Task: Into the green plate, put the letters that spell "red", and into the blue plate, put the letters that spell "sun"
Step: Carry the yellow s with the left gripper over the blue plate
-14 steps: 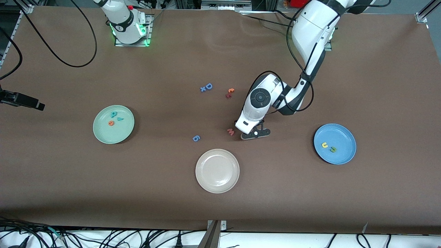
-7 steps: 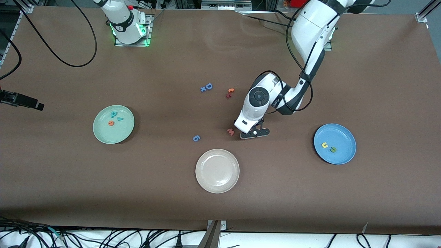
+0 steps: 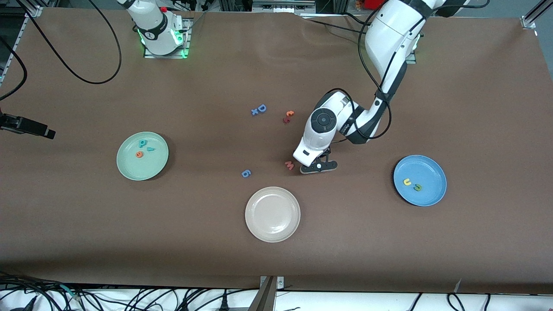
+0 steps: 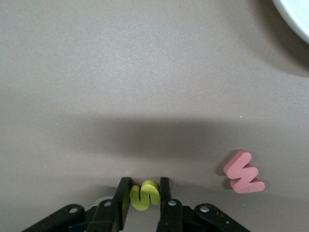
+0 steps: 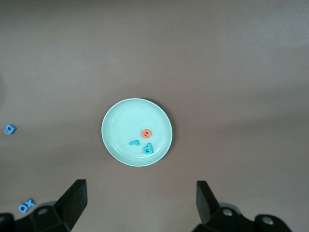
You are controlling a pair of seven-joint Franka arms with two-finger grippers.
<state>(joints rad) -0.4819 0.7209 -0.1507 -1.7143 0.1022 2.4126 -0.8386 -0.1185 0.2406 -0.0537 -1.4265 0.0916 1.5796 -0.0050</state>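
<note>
Left wrist view: left gripper (image 4: pixel 144 205) clamped on yellow s (image 4: pixel 144 195), low at the table beside pink w (image 4: pixel 244 172).
Going outward from the front camera: beige plate (image 3: pixel 272 235) bare; u (image 3: pixel 407 182) and n (image 3: pixel 417 187) in blue plate (image 3: pixel 435 172); r, e, d in green plate (image 5: pixel 118 117), right gripper (image 5: pixel 140 203) spread wide above. Thin foam could slip from a shallow pinch during lifting. Since a second ago, jaws tightened and wrist stayed in place.

Left claw (image 4: pixel 145 198) low at table, fingers pinched together; right claw (image 5: pixel 140 205) high, fingers wide.
</note>
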